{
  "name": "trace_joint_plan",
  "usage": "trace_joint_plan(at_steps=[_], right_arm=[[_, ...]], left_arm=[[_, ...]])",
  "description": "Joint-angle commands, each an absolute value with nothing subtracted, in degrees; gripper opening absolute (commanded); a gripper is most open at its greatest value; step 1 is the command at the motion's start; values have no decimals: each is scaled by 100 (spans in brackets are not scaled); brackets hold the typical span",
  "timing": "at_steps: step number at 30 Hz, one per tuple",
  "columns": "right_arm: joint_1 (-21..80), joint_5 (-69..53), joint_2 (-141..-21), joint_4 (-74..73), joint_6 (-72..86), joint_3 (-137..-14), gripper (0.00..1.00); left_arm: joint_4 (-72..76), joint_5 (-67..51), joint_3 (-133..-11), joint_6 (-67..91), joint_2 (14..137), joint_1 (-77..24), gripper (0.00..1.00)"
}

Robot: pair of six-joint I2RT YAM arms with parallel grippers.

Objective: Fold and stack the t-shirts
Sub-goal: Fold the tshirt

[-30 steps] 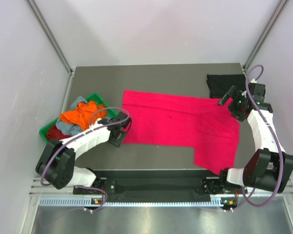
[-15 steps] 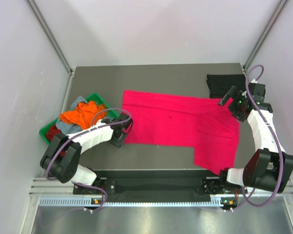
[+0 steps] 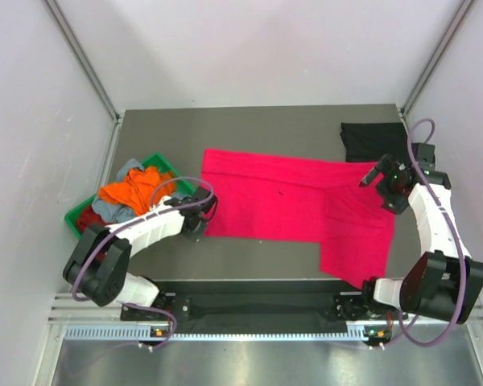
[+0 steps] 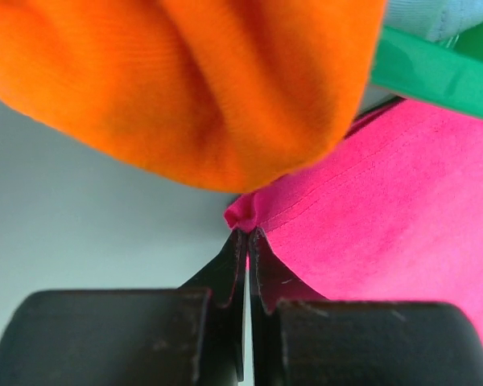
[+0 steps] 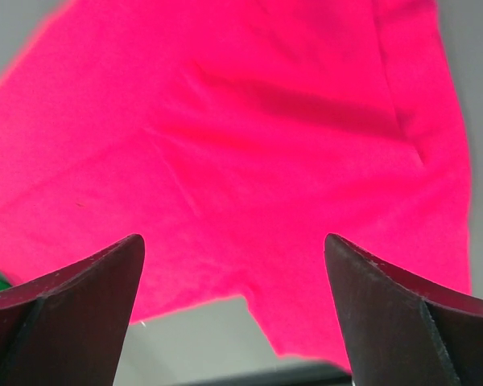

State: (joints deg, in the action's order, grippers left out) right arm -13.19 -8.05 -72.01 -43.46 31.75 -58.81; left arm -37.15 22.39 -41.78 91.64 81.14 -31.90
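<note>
A bright pink-red t-shirt (image 3: 294,201) lies spread across the middle of the table. My left gripper (image 3: 203,215) is at its near left corner. In the left wrist view the left gripper (image 4: 247,235) is shut on a small pinch of pink cloth (image 4: 370,217). My right gripper (image 3: 373,173) hovers over the shirt's far right edge. Its fingers stand wide open above the pink cloth (image 5: 225,121) with nothing between them. A folded black t-shirt (image 3: 370,141) lies at the far right corner. Orange (image 3: 137,186), grey-blue (image 3: 129,167) and dark red (image 3: 91,219) tees are piled in the tray.
The green plastic tray (image 3: 167,163) stands at the table's left edge, close beside my left arm; its rim (image 4: 435,72) and the orange tee (image 4: 185,80) fill the upper left wrist view. Grey walls enclose the table on three sides.
The left gripper has shut on the pink shirt's near left corner. The right gripper has shifted slightly nearer, still open.
</note>
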Motion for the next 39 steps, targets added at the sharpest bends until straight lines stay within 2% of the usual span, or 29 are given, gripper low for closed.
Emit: trace_joint_plan(at_steps=[1,6,11,17,30,39], right_arm=[[-1353,-589,-7119,-5334,3437,-5872,92],[-1371,129,-6795,-5949,3805,-5442,88],[-1389,457,-6592,-5968,3929,-4870,86],[-1389,333,-6574,-5731,4113,-4351,71],[-1397,694,-6952,-4843,4272,-3911,66],[-1389,1019,-6979,-4781,4149,-3999,63]], left_arm=[[-3533,2338,-4350,8904,8015,-3164,0],[-3191,2040,-4281,8666,8042,-3164,0],[-2909,1889,-4385,8482,7972,-3164,0],[-2822,2092,-4588,8367,7884,-3155,0],[-3050,2092,-5071,8209,8244,-2901,0],[-3120,2153,-5449,8051,8429,-2681,0]])
